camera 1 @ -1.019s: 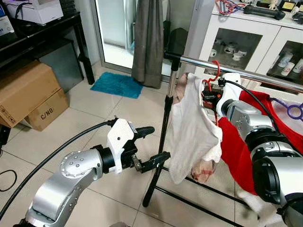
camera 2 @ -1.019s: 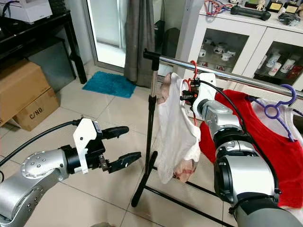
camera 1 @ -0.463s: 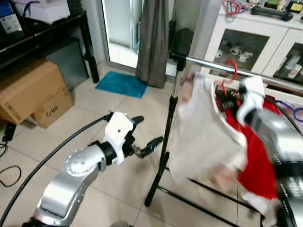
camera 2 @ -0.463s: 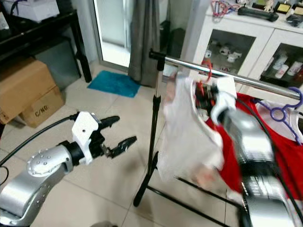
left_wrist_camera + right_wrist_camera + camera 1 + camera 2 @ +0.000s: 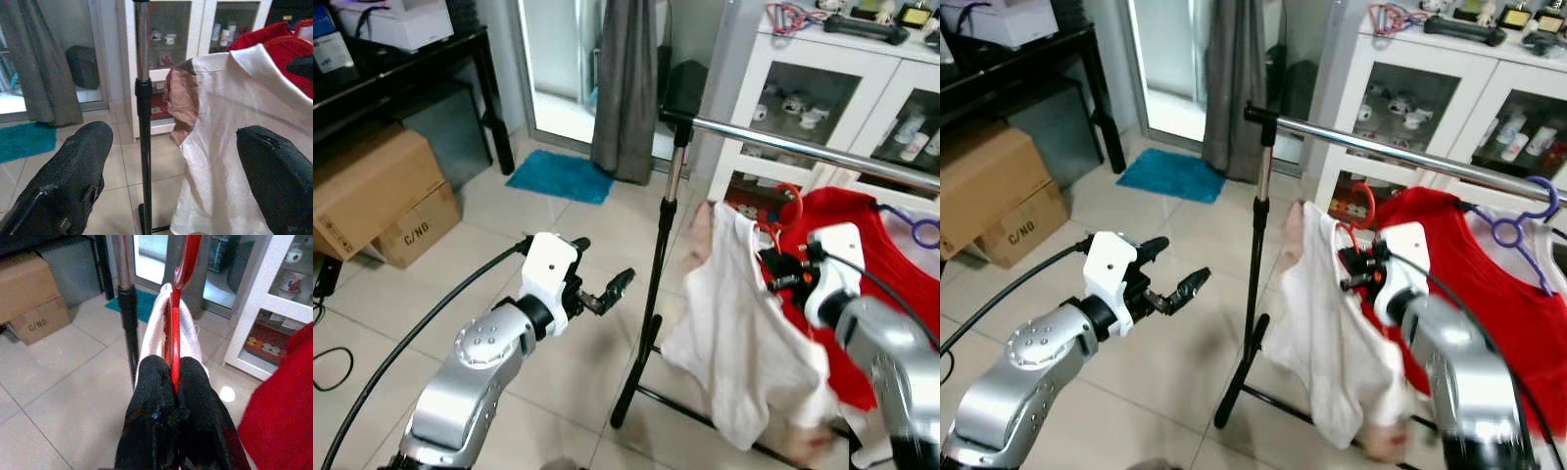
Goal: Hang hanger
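Red hanger (image 5: 175,308) with white shirt (image 5: 754,343) pinched tight in right gripper (image 5: 171,396) fingers, hook well below rail (image 5: 803,152). Might miss rail and drop. Left gripper (image 5: 597,279) fingers spread, empty.

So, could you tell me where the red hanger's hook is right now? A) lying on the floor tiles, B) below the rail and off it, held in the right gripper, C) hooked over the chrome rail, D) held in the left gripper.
B: the red hanger sits below the chrome rail without touching it, and the right gripper is shut on its neck, with the white shirt draped from it.
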`<state>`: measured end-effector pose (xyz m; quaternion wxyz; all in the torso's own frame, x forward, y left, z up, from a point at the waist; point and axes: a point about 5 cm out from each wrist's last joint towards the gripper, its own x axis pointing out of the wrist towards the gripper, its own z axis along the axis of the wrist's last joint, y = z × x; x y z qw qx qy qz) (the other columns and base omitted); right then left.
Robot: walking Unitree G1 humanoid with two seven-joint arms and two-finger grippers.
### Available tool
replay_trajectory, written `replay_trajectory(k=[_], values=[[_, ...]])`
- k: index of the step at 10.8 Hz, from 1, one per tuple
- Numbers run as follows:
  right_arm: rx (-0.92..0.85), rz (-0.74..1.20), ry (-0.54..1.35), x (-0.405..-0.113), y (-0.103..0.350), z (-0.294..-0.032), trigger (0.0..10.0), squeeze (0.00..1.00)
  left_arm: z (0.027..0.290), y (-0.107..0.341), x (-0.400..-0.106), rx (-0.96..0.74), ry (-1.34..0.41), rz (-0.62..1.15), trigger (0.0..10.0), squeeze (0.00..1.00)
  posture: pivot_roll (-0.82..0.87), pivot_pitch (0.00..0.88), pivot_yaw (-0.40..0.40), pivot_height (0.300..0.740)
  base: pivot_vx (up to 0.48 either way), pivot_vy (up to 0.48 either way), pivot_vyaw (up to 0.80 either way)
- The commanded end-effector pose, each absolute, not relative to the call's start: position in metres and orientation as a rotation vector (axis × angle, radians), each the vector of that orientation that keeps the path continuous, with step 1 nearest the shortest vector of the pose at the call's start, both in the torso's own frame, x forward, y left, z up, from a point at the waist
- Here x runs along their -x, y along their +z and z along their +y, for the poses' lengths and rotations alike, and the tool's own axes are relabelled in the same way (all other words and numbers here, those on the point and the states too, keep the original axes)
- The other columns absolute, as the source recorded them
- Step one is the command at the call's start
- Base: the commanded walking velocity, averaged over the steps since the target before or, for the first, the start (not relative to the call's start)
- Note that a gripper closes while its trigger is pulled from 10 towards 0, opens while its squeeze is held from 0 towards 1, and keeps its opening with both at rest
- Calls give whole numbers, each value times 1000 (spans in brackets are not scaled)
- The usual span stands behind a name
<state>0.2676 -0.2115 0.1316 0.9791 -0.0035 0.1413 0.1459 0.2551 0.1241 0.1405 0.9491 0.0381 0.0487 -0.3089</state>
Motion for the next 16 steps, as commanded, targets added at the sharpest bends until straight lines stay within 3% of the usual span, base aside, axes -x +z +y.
replay_trajectory(k=[1,3,4,6,11,12,13,16], values=[[-4,263,279,-263,138,-210,0,0,126,139,-255,-85,-608,95,10000,0,62,0,-43,740,-401,0,0],[-14,275,266,-253,132,-205,0,0,129,136,-253,-75,-594,105,10000,0,60,0,-46,740,-345,0,0],[7,261,239,-250,131,-205,10000,0,132,133,-253,-71,-568,115,10000,0,59,0,-49,740,0,0,0],[104,278,199,-248,127,-203,10000,0,138,130,-253,-58,-507,118,10000,0,61,0,-56,740,0,0,0],[78,213,273,-249,138,-194,10000,0,137,130,-254,-51,-514,126,10000,0,59,0,-57,740,0,-409,0],[51,198,304,-250,142,-189,10000,0,134,132,-255,-32,-562,120,10000,184,59,0,-60,740,0,0,0],[22,185,346,-251,147,-182,10000,0,129,134,-259,-22,-613,116,10000,1000,58,0,-60,740,0,0,0],[18,118,505,-264,165,-143,10000,0,88,153,-297,12,-795,75,10000,1000,40,0,-48,740,0,0,0]])
